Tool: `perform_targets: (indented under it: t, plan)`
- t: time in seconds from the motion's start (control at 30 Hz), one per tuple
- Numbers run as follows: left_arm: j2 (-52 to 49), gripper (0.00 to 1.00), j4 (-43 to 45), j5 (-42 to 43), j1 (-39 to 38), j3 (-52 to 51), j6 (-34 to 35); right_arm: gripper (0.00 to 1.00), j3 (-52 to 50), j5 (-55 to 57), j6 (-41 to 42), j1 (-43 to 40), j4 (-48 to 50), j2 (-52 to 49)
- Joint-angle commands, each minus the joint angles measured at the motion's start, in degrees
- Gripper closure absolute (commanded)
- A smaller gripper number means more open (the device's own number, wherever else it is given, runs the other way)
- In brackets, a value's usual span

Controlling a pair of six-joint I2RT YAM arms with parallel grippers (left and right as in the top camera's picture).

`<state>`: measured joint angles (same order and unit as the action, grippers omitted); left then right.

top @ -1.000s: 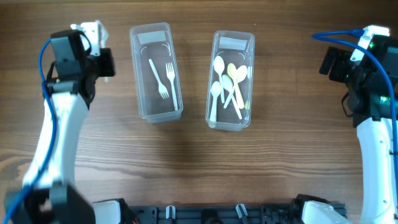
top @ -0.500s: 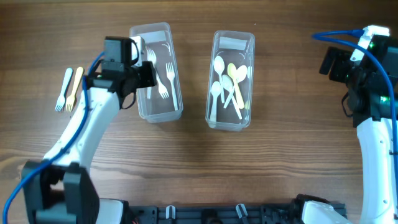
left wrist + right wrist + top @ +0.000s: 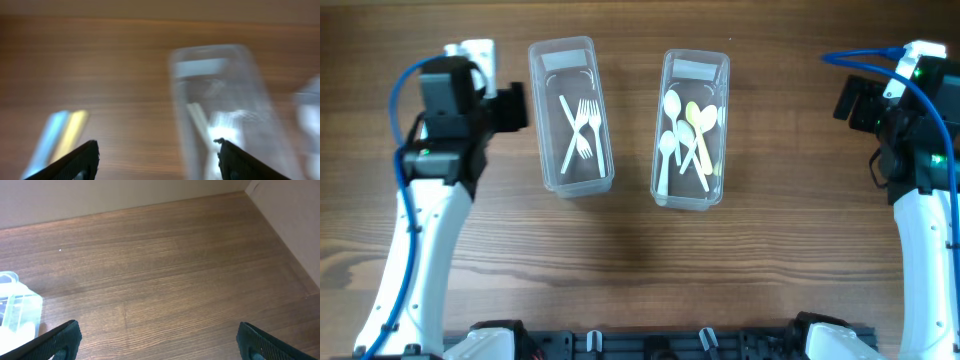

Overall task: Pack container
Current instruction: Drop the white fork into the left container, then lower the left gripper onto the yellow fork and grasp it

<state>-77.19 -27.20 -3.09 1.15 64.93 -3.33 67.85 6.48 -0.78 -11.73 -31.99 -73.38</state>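
The left claw [image 3: 156, 150], spread wide and empty, is swinging back toward the table's [image 3: 620, 260] left edge. Two blurred pale strips [image 3: 60, 137], probably forks, are waiting below it. The right claw [image 3: 157, 332] is idling wide at the right edge. Toward the far edge, the fork container [image 3: 564, 60] is holding three forks [image 3: 582, 125], one more than before, so packing is advancing. Spoons [image 3: 685, 140] are filling the spoon container [image 3: 695, 68].

Left wrist view is totally smeared: the clear container [image 3: 220, 110] and two pale utensils [image 3: 60, 137] beside it are just blurs. Right wrist view crops a second container [image 3: 17, 312] at its left edge.
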Motion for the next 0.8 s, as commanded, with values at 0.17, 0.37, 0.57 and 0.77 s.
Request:
perform_targets:
  t: [0.17, 0.37, 0.57, 0.77]
  plan:
    - [-8.79, 0.19, -1.4, -7.85, 14.27, -0.11, -5.53, 0.0, 0.17, 0.11, -0.61, 0.02, 0.2, -0.26]
    - [-21.46, 0.1, -0.81, -4.13, 18.14, -0.11, -15.32, 0.0, 0.17, 0.11, -0.59, 0.02, 0.2, -0.26]
    - [-27.02, 0.16, 3.28, -4.17, 18.16, -0.11, -19.02, 0.0, 0.17, 0.11, -0.61, 0.02, 0.2, -0.26]
    - [-30.45, 0.2, 5.6, -3.56, 18.95, -0.11, -22.45, 0.0, 0.17, 0.11, -0.61, 0.02, 0.2, -0.26]
